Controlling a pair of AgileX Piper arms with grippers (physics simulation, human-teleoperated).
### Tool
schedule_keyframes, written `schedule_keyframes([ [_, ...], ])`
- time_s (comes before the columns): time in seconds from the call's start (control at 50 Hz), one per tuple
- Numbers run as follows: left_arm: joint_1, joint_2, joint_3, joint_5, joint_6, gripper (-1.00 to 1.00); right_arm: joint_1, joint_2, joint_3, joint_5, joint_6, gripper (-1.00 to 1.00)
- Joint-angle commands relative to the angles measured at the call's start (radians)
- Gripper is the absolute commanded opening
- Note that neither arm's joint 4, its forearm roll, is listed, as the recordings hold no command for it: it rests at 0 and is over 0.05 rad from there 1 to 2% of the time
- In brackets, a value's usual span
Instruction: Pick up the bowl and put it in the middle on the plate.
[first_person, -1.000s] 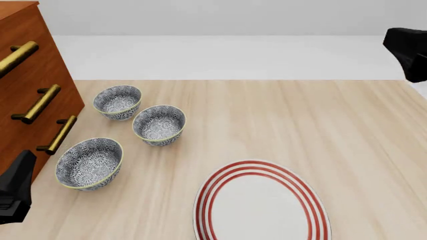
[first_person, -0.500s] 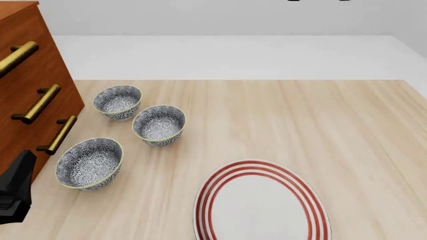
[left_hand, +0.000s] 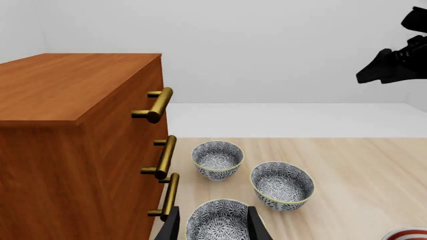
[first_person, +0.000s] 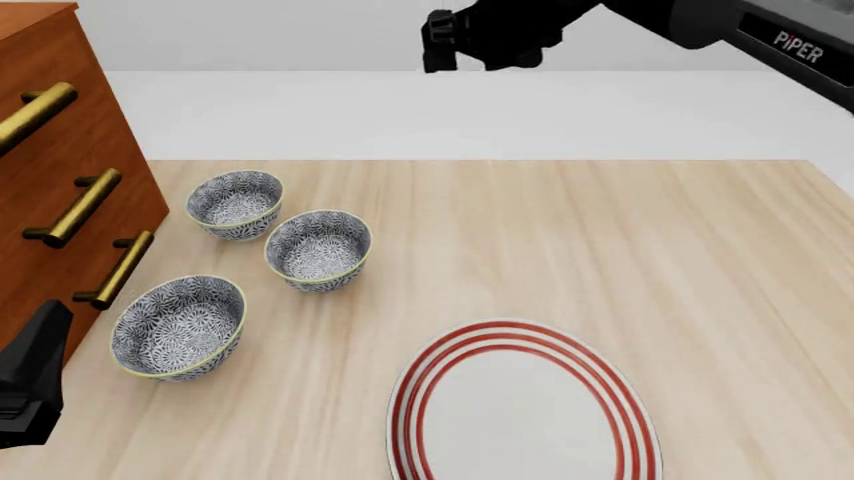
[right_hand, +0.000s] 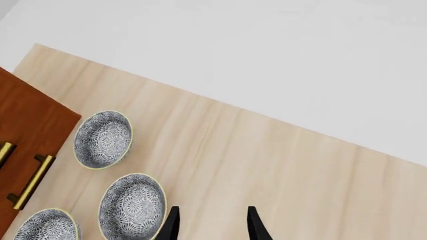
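Note:
Three small blue-grey floral bowls sit on the table's left side: a far bowl, a middle bowl and a near bowl. The white plate with red rings lies at the front centre with nothing on it. My left gripper hangs low at the front left, open and holding nothing. In the left wrist view the near bowl shows ahead between its fingertips. My right gripper is high above the table's far edge, open, and looks down on the bowls.
A wooden dresser with brass handles stands along the left edge, close beside the bowls. The right arm crosses the left wrist view high up. The table's far edge meets a pale floor.
The right arm left the far right edge of the front view, went out of sight, and now reaches in across the top centre. The left gripper, bowls and plate have not moved.

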Motion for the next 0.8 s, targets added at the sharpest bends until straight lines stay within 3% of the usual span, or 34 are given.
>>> schedule_keyframes([
  [0.02,0.0,0.0,0.0,0.0,0.0,1.0,0.037,0.171,-0.143,0.046,0.019,1.0],
  [0.38,0.0,0.0,0.0,0.0,0.0,1.0,0.074,0.339,-0.285,0.102,0.035,1.0],
  [0.8,0.0,0.0,0.0,0.0,0.0,1.0,0.168,0.442,-0.364,0.135,0.078,1.0],
])
